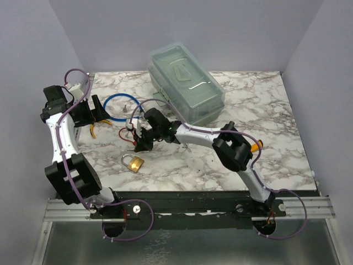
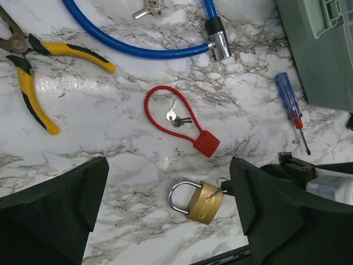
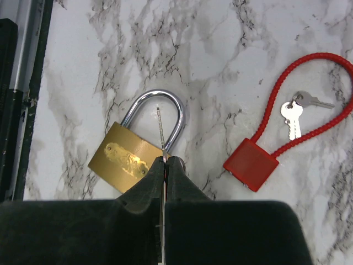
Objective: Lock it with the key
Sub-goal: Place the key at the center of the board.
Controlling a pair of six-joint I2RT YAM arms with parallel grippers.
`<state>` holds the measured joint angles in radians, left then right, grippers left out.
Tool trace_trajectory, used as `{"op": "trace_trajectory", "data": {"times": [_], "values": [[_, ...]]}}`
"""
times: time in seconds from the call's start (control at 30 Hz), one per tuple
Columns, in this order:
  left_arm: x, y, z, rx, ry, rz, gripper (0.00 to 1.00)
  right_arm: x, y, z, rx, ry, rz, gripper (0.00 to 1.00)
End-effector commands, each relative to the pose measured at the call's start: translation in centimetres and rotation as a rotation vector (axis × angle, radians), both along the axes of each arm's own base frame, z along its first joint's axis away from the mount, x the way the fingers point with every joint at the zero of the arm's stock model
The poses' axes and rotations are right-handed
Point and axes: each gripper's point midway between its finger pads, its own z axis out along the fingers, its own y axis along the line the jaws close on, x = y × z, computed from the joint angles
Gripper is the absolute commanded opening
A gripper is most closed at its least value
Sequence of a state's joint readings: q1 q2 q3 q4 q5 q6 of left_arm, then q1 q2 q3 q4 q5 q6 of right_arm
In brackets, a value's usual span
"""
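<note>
The small brass padlock point(image 1: 133, 163) lies flat on the marble table, its silver shackle point(image 3: 160, 99) closed. It also shows in the left wrist view point(image 2: 201, 201) and the right wrist view point(image 3: 124, 157). My right gripper point(image 3: 166, 160) is shut on a thin key point(image 3: 160, 130), whose blade points out over the shackle, above the lock and not in it. In the top view the right gripper point(image 1: 140, 144) hangs just behind the padlock. My left gripper point(image 2: 169, 176) is open and empty, held high over the table at the left point(image 1: 94, 113).
A red cable lock point(image 2: 182, 124) with two small keys point(image 2: 172, 116) lies behind the padlock. A blue cable lock point(image 2: 138, 49), yellow pliers point(image 2: 33, 72), a blue screwdriver point(image 2: 289, 96) and a clear plastic box point(image 1: 185, 83) lie farther back. An orange handle point(image 1: 255, 147) shows beside the right arm.
</note>
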<state>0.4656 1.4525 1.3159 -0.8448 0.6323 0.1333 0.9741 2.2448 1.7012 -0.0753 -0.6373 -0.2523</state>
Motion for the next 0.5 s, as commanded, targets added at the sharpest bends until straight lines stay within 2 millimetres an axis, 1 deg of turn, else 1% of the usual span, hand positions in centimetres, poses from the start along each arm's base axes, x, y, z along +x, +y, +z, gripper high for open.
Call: {"op": "trace_trajectory", "data": {"times": [0.0, 0.13, 0.23, 0.3, 0.4, 0.43, 0.47], "values": [[-0.2, 0.3, 0.1, 0.006, -0.011, 0.045, 0.99, 0.1, 2.2, -1.7, -0.001, -0.01, -0.012, 0.0], [-0.6, 0.3, -0.2, 0.019, -0.006, 0.042, 0.99, -0.3, 3.3, -2.6, 0.001, -0.002, -0.002, 0.0], [-0.7, 0.5, -0.3, 0.034, -0.005, 0.045, 0.99, -1.1, 3.8, -3.3, -0.004, 0.001, 0.015, 0.02], [-0.7, 0.4, -0.3, 0.03, -0.006, 0.044, 0.99, -1.7, 3.9, -3.4, -0.004, 0.0, 0.031, 0.04], [-0.7, 0.3, -0.5, 0.013, 0.001, 0.043, 0.99, -2.2, 4.2, -2.9, 0.009, -0.003, 0.052, 0.11], [-0.6, 0.3, -0.6, 0.009, 0.004, 0.044, 0.99, -2.2, 4.3, -2.6, 0.013, -0.002, 0.054, 0.16], [-0.6, 0.2, -0.6, 0.003, 0.007, 0.047, 0.99, -2.2, 4.3, -2.3, 0.016, 0.001, 0.054, 0.23]]}}
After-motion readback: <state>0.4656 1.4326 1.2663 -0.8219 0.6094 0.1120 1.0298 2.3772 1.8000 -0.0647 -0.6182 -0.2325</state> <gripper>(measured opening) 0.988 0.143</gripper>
